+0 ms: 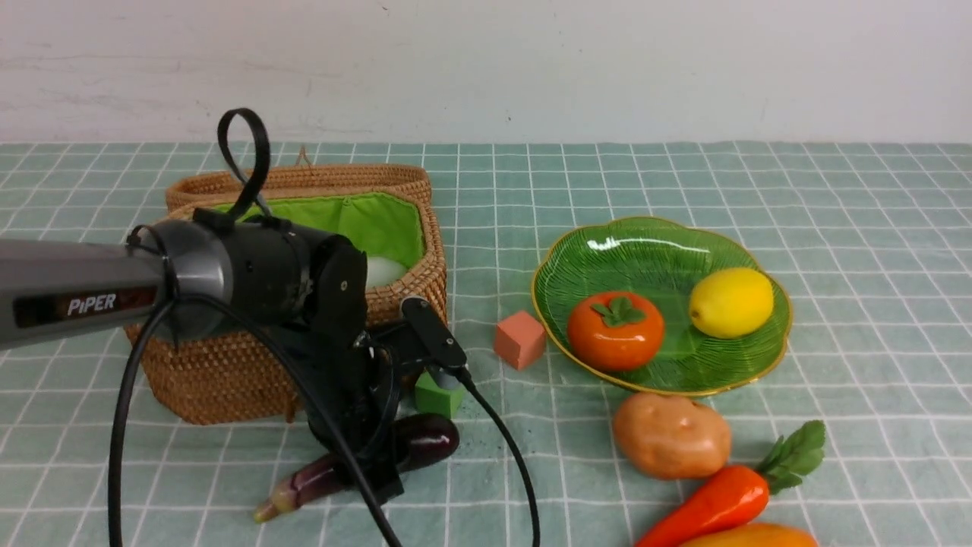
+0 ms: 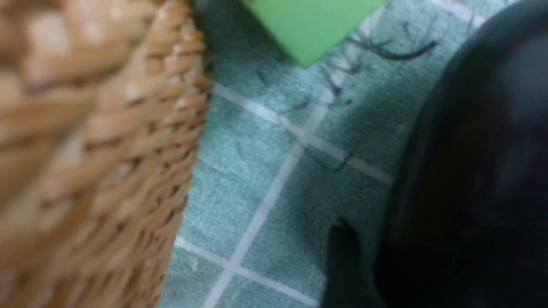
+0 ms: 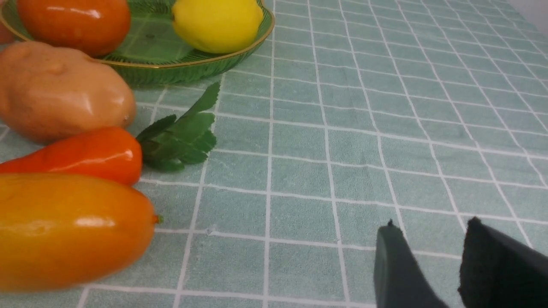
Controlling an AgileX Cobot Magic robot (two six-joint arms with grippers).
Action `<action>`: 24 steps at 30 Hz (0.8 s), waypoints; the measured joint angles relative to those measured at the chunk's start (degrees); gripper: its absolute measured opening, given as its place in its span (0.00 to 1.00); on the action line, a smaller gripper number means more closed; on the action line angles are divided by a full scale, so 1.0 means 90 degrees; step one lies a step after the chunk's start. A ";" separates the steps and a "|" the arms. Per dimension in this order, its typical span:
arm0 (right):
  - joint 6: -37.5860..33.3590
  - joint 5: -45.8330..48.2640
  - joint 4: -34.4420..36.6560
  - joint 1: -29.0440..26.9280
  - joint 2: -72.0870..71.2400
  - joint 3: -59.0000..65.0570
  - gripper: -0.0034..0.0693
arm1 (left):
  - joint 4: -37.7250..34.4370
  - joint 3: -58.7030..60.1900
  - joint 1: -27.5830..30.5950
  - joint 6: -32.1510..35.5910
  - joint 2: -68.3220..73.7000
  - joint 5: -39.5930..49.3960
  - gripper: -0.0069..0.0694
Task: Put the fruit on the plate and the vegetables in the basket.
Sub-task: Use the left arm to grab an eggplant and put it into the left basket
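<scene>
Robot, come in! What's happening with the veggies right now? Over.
Left gripper at the eggplant beside the basket, grip unclear. Right gripper open, empty. Potato, carrot, mango not yet sorted. Green cube close by eggplant.

The worktop (image 1: 835, 228) is teal with a white grid. The basket (image 1: 228, 372) is brown weave, lined bright green. The plate (image 1: 653, 251) is ribbed green, gold-rimmed. The persimmon (image 1: 615, 330) is orange, the lemon (image 1: 730, 301) yellow, the mango (image 1: 752, 536) orange-yellow, the potato (image 1: 670, 435) tan, the carrot (image 1: 714, 501) orange, the eggplant (image 1: 425, 441) dark purple.
</scene>
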 joint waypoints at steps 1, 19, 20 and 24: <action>0.0000 0.0000 0.0000 0.0000 0.0000 0.0000 0.38 | 0.0019 0.0000 0.0000 0.0013 -0.0006 0.0012 0.57; 0.0000 0.0000 0.0000 0.0000 0.0000 0.0000 0.38 | 0.1199 0.0021 0.0000 -0.0172 -0.2262 -0.0160 0.57; 0.0000 0.0000 0.0000 0.0000 0.0000 0.0000 0.38 | 0.1464 0.0026 0.0000 -0.0338 -0.2430 -0.0389 0.57; 0.0000 0.0000 0.0000 0.0000 0.0000 0.0000 0.38 | 0.2748 0.0038 0.0112 -0.1185 -0.2686 -0.1701 0.57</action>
